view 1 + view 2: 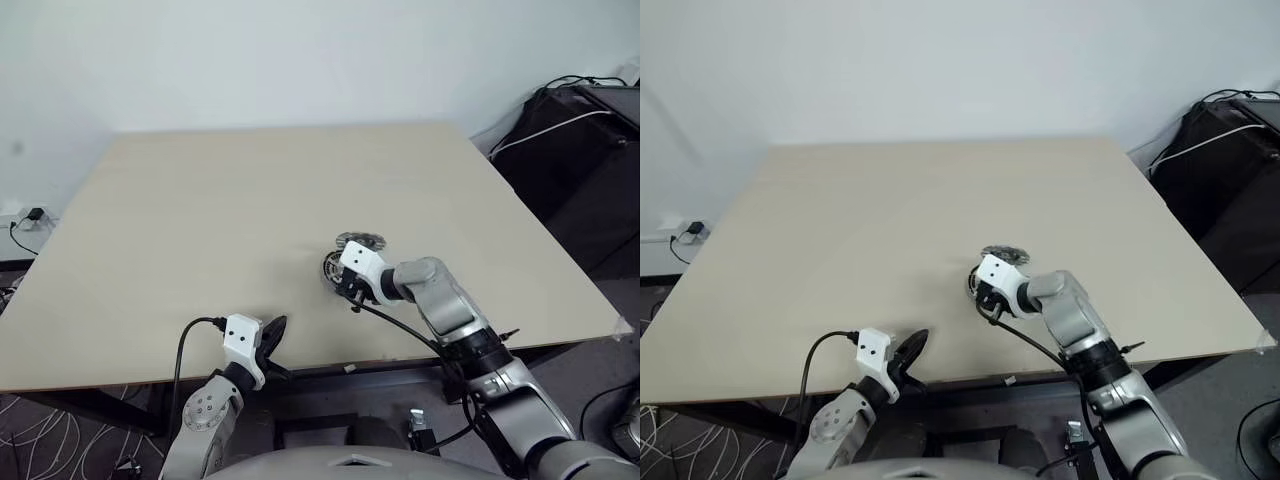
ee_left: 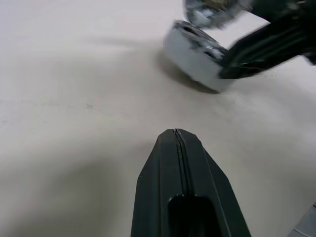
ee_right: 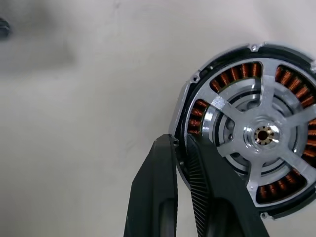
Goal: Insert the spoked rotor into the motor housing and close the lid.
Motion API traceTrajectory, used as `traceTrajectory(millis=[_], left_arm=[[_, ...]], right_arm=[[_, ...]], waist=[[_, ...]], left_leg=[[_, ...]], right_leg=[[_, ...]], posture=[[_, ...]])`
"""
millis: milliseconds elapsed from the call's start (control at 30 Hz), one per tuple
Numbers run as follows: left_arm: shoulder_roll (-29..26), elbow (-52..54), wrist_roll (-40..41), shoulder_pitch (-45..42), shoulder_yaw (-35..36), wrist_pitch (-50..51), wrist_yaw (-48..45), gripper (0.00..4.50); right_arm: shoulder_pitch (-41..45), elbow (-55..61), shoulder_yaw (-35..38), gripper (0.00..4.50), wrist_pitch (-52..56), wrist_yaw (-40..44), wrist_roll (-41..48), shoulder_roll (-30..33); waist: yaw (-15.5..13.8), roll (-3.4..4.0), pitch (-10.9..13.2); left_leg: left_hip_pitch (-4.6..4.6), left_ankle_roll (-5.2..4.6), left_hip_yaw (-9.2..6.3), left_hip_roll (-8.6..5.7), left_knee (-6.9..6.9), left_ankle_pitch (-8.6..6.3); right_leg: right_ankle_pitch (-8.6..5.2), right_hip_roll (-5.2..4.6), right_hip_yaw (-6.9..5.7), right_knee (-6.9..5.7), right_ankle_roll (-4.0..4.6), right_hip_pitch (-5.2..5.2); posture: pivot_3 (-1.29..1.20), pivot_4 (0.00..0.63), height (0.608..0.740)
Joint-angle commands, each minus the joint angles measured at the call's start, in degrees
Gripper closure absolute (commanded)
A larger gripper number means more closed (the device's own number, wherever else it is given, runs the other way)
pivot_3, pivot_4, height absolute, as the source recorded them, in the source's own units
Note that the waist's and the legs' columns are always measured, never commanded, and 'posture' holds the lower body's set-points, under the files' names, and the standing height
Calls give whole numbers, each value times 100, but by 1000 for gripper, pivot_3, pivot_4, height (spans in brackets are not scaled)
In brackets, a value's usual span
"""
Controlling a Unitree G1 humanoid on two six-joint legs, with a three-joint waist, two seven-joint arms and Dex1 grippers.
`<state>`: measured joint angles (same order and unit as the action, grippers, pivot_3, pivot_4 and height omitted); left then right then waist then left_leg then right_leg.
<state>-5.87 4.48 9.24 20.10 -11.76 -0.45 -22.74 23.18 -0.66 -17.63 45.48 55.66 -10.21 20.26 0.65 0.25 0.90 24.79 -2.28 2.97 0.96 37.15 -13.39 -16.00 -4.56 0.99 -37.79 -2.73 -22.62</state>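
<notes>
Pinching the rim of the motor housing (image 3: 247, 133), the right gripper (image 3: 180, 148) has its two black fingers almost together, one outside the ring's wall and one just inside it; the hold is narrow and on the metal edge only. Sitting inside the housing is the spoked rotor (image 3: 261, 134), its silver spokes crossing above the copper windings and its small hub at the centre; so the ring already carries its part, judged from the right wrist view. Both lie on the worktop (image 1: 250, 220) toward its near edge, right of the middle; just beyond them, toward the far edge, rests the lid (image 1: 360, 241), apart from the gripper. Metal and copper should make the housing heavy for its size, stiff and slick; a rim pinch may let it swing or slip, so a hold across opposite walls would likely be surer. At the near edge hovers the left gripper (image 1: 274, 333), fingers pressed together, holding nothing.
</notes>
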Motion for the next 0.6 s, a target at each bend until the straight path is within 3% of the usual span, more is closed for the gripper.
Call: traceTrajectory(millis=[33, 267, 600], left_arm=[[7, 46, 61, -47, -13, -30, -60, 4500], [-12, 20, 53, -86, -20, 11, -121, 4500], [5, 18, 36, -79, 0, -1, -103, 4500]], right_arm=[[13, 1179, 421, 4416, 1132, -102, 499, -16], [134, 1871, 1030, 4416, 3138, -966, 1165, -716], [57, 1279, 621, 4416, 3217, -2038, 1563, -1192]], waist=[[9, 3, 1], [10, 2, 2], [18, 1, 2]], left_leg=[[0, 0, 0, 0, 0, 0], [-5, -1, -5, -1, 3, 0], [-3, -31, -4, -16, 9, 17]], right_leg=[[0, 0, 0, -1, 0, 0], [0, 3, -10, -6, -1, 6], [2, 20, -10, -3, -5, 12]], posture=[[0, 0, 740], [0, 0, 740], [0, 0, 740]])
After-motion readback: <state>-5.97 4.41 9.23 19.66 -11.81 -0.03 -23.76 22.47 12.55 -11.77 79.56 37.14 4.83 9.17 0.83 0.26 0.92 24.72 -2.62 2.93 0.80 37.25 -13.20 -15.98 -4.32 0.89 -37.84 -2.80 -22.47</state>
